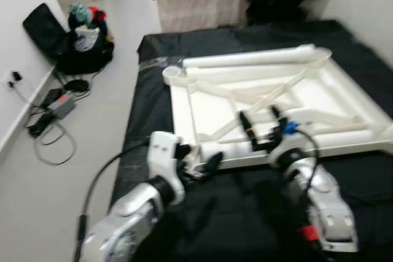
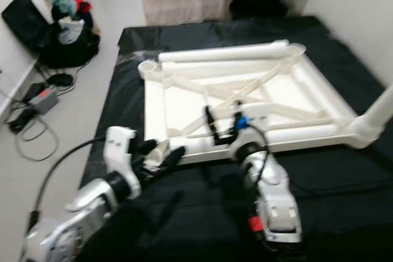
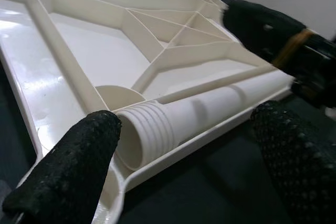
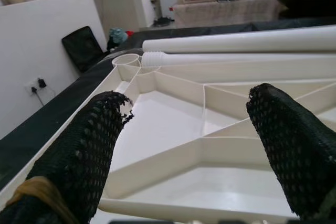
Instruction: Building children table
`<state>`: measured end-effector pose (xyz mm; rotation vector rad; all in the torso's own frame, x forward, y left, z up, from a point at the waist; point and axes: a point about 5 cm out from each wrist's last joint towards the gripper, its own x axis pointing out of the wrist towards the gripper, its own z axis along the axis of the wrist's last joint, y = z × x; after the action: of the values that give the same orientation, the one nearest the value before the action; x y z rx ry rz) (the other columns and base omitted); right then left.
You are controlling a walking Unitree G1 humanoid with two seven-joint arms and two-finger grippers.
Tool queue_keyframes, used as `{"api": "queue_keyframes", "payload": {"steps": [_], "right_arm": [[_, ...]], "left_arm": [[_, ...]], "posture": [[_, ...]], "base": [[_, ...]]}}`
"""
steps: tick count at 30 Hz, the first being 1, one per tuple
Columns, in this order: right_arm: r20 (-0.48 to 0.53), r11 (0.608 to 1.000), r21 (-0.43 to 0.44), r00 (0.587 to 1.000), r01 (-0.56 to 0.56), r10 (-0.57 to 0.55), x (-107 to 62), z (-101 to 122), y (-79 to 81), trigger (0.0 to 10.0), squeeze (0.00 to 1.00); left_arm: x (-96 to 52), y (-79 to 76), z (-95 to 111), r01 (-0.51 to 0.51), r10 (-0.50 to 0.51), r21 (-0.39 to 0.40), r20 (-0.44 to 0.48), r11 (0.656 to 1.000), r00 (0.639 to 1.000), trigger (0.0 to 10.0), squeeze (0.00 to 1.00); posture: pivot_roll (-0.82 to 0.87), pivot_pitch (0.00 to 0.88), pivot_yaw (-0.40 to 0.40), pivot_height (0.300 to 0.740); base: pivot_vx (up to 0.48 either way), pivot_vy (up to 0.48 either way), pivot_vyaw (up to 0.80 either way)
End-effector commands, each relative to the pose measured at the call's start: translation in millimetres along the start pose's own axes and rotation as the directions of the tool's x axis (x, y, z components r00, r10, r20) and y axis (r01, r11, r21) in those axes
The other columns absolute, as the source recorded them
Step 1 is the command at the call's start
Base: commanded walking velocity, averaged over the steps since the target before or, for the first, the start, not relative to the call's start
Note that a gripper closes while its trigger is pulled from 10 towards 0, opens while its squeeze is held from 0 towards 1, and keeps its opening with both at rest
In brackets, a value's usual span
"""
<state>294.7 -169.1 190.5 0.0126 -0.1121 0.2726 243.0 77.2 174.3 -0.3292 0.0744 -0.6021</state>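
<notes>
At 6 o'clock edge of upturned tabletop (image 1: pixel 184 105), left gripper (image 1: pixel 198 165) spread wide astride threaded leg (image 3: pixel 173 127); right gripper (image 1: pixel 261 128) gaping over ribs. Judgement: close squarely behind threads, w/o tilting.

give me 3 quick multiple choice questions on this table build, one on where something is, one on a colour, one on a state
1. Where does the upturned tabletop lie?
A. on a black sheet
B. on bare floor
C. on a shelf

2. What colour is the loose table leg by the left claw?
A. blue
B. cream white
C. red

3. How is the right claw?
A. shut on a leg
B. shut on a cable
C. open, holding nothing

Answers:
1. A, the black sheet spreads out on all sides of the tabletop.
2. B, its ridged end is as pale as the tabletop.
3. C, its fingers stand wide apart over the tabletop's ribs.
</notes>
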Motion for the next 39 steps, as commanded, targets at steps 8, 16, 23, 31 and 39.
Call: {"api": "queue_keyframes", "payload": {"steps": [8,16,23,31,39], "right_arm": [[-0.053,0.998,-0.043,0.998,-0.044,0.042,-0.9,-3.6,-2.1,10.0,0.00],[-0.112,0.995,-0.068,0.992,-0.070,0.062,-5.4,-11.9,-2.6,10.0,0.00],[-0.127,0.995,-0.074,0.990,-0.064,0.055,-6.9,-14.4,-4.9,10.0,0.00],[-0.135,0.994,-0.088,0.990,-0.058,0.046,-8.2,-14.1,-6.4,10.0,0.00],[-0.136,0.994,-0.101,0.990,-0.048,0.034,-7.7,-12.4,-9.8,10.0,0.00]], "left_arm": [[-6.0,17.6,-2.1,-0.225,0.218,-0.090,-0.076,0.970,0.973,10.0,0.00],[-5.2,31.2,15.9,-0.355,0.353,-0.112,-0.042,0.928,0.935,10.0,0.00],[-3.6,31.3,16.0,-0.366,0.359,-0.134,-0.071,0.921,0.931,10.0,0.00],[4.4,29.9,19.7,-0.347,0.329,-0.273,-0.111,0.897,0.938,10.0,0.00],[7.5,9.6,7.6,-0.256,0.172,-0.439,-0.222,0.861,0.960,10.0,0.00]], "posture": [[-0.03,0.182,0.031,0.740],[-0.03,0.189,0.030,0.740],[-0.04,0.188,0.028,0.740],[-0.04,0.184,0.031,0.740],[-0.04,0.182,0.037,0.740]], "base": [[0.000,-0.119,0.00],[0.000,0.000,0.00],[0.000,0.000,0.00],[0.000,0.000,0.00],[0.000,0.000,0.00]]}}
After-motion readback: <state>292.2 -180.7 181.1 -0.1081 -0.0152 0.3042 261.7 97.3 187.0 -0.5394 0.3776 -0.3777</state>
